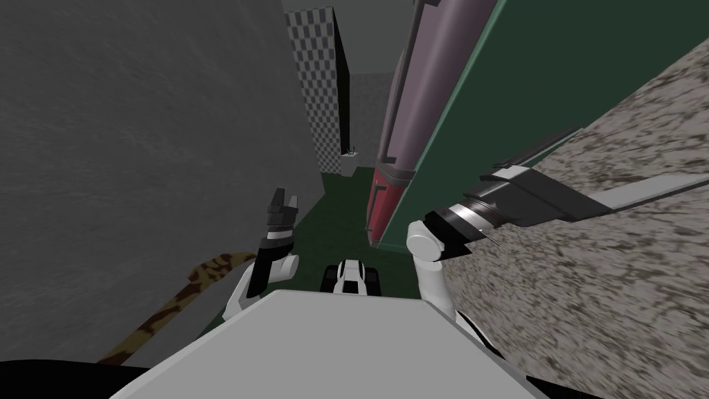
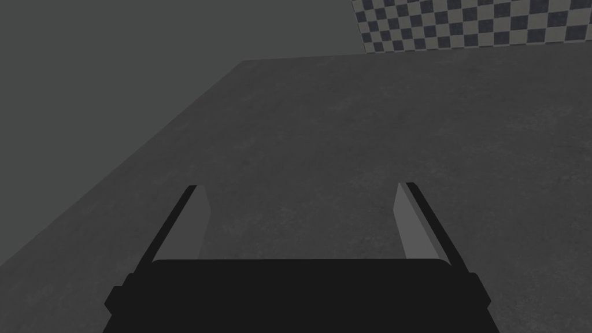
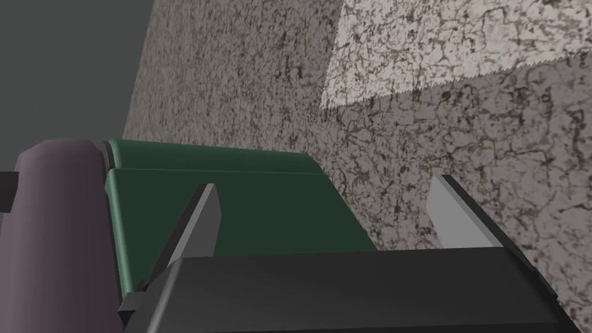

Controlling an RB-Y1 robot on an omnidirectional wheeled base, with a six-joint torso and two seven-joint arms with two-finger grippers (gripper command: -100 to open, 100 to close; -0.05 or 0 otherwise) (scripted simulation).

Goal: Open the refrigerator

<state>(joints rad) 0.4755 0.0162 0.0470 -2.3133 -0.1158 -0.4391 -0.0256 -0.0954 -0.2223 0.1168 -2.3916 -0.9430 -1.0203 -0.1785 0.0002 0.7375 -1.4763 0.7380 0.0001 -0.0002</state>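
Observation:
The refrigerator stands to my right, with a dark green side (image 1: 526,62), a rounded mauve door (image 1: 429,90) and a red lower section (image 1: 384,201). My right gripper (image 3: 324,185) is open beside the green side (image 3: 260,214), where that side meets a speckled stone-like wall (image 3: 404,115). One finger lies over the green panel, the other over the speckled wall, with nothing between them. The mauve door (image 3: 58,231) is off to one side of that gripper. My left gripper (image 1: 284,201) hangs open (image 2: 300,188) in front of my chest, facing a plain grey wall.
A grey wall (image 1: 138,138) closes off the left. A checkered panel (image 1: 322,83) stands at the far end of a narrow dark green floor strip (image 1: 346,201). The speckled wall (image 1: 623,291) runs along the right. A brown patterned strip (image 1: 180,298) lies low on the left.

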